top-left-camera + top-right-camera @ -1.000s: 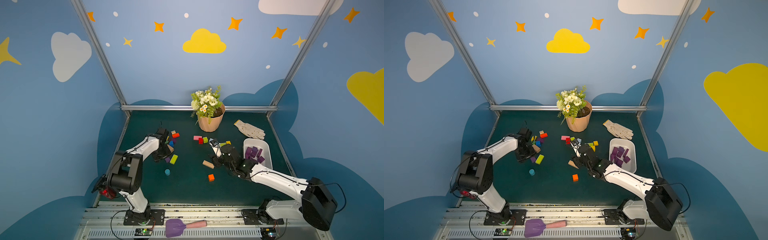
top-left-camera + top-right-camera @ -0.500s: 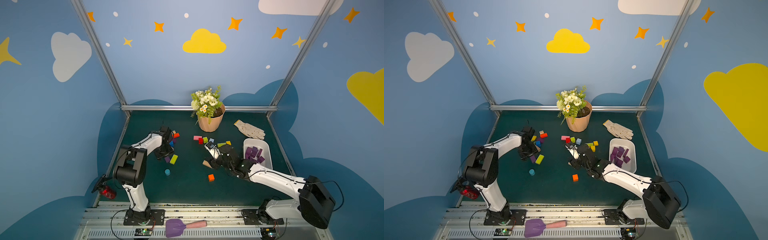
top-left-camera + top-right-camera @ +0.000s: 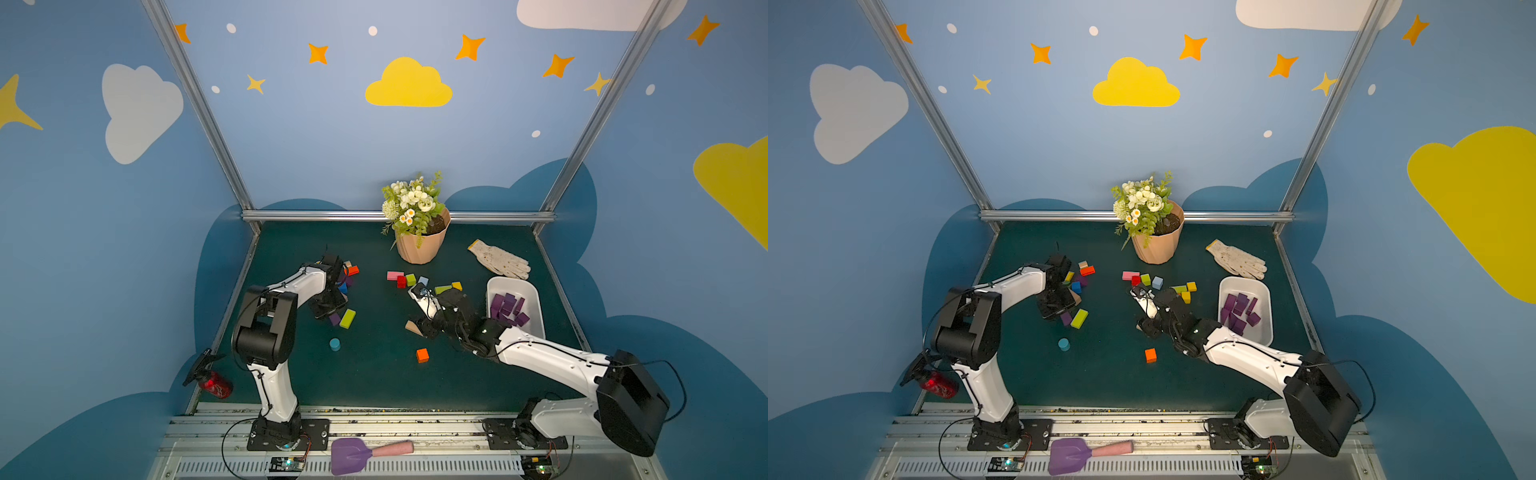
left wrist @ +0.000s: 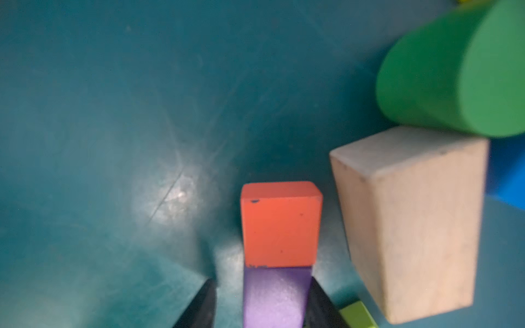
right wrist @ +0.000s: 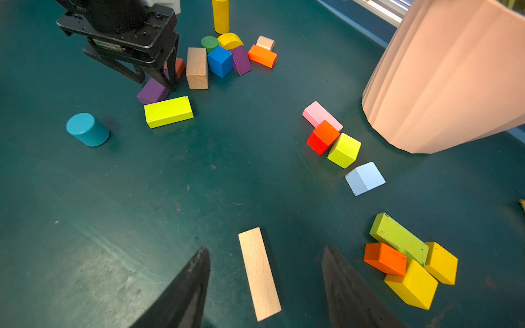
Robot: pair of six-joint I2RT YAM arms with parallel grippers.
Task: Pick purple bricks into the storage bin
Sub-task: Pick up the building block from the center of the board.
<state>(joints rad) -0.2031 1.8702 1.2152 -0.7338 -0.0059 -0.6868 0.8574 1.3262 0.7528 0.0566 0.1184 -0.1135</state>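
A purple brick lies on the green mat between the fingers of my left gripper. One finger touches its side and a gap shows at the other, so the gripper is open. Both top views show this brick beside a lime block, under the left gripper. Another purple brick leans in the block pile behind. The white storage bin at the right holds several purple bricks. My right gripper hangs open over a plain wooden plank.
A peach flowerpot and a glove stand at the back. Loose on the mat are a lime block, a teal cylinder and an orange cube. More coloured blocks lie near the pot.
The left gripper's jaws have narrowed around the purple brick and the left arm's elbow has risen. The right gripper has shifted a little toward the middle of the mat.
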